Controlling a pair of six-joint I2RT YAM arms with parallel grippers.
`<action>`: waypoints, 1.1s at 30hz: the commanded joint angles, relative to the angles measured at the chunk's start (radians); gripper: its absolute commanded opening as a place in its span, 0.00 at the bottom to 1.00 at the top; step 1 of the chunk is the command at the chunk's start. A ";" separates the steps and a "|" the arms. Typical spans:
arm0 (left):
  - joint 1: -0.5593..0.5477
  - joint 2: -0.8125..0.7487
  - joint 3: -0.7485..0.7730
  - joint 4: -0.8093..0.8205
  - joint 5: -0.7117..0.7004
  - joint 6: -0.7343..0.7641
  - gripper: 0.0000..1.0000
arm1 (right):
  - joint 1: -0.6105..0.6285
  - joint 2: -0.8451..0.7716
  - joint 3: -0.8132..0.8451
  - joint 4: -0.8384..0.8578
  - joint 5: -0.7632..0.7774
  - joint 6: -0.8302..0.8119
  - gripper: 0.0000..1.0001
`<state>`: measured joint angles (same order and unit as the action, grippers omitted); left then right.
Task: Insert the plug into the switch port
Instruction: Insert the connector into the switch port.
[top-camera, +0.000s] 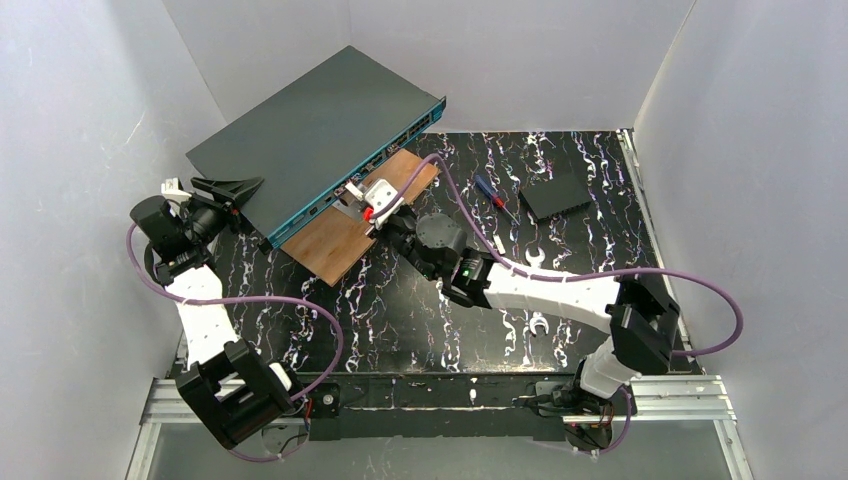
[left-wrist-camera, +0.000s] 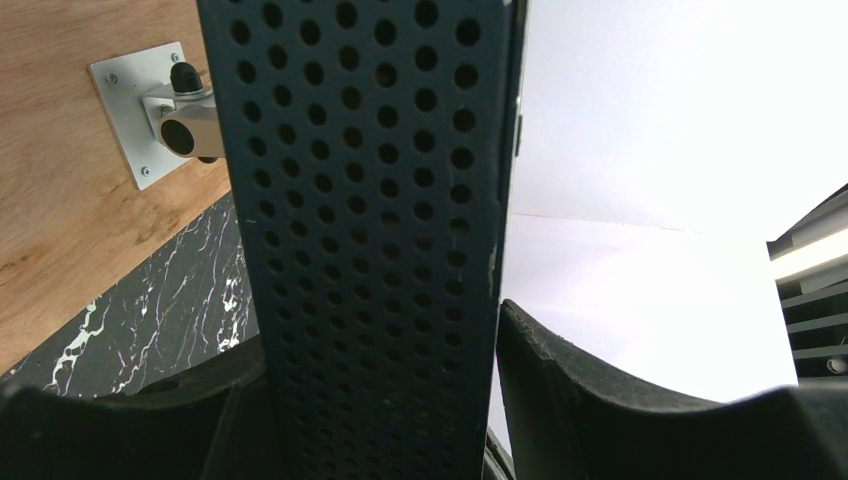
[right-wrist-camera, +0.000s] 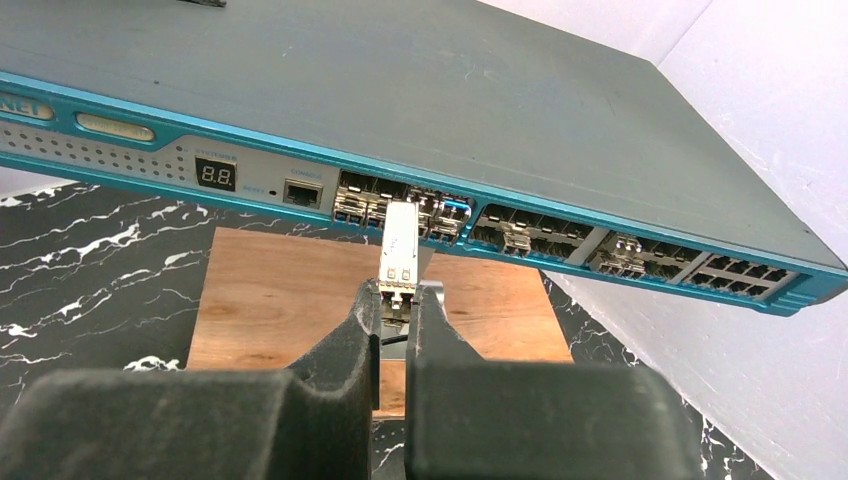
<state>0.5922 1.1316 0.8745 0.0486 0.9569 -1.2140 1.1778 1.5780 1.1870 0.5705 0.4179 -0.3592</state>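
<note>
Well above the surface (top-camera: 420, 310), the switch (top-camera: 320, 130) is held up with its port edge over the board (top-camera: 335, 245). Left fingers (left-wrist-camera: 560, 390) are clamping its perforated end, bracing it. Right fingers (right-wrist-camera: 345, 350) are pinching the plug (right-wrist-camera: 399, 250), nose at a port mouth, looking unseated. We're mid-insertion, I'd say. Next move is calling for squaring up and pushing straight in.

We see a black table (top-camera: 420, 300) veined with white, carrying a wooden board (top-camera: 335, 240), a small black box (top-camera: 560, 195), a screwdriver (top-camera: 490, 192) and two wrenches (top-camera: 535, 258).
</note>
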 joint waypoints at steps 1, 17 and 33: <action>-0.029 0.036 -0.025 -0.075 0.017 0.100 0.00 | 0.000 0.021 0.056 0.083 0.016 0.004 0.01; -0.029 0.038 -0.025 -0.073 0.022 0.103 0.00 | 0.000 0.039 0.055 0.119 -0.001 0.022 0.01; -0.029 0.041 -0.025 -0.072 0.026 0.103 0.00 | -0.001 0.055 0.054 0.168 0.051 0.045 0.01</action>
<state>0.5938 1.1362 0.8745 0.0532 0.9661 -1.2140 1.1778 1.6299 1.2034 0.6441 0.4244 -0.3355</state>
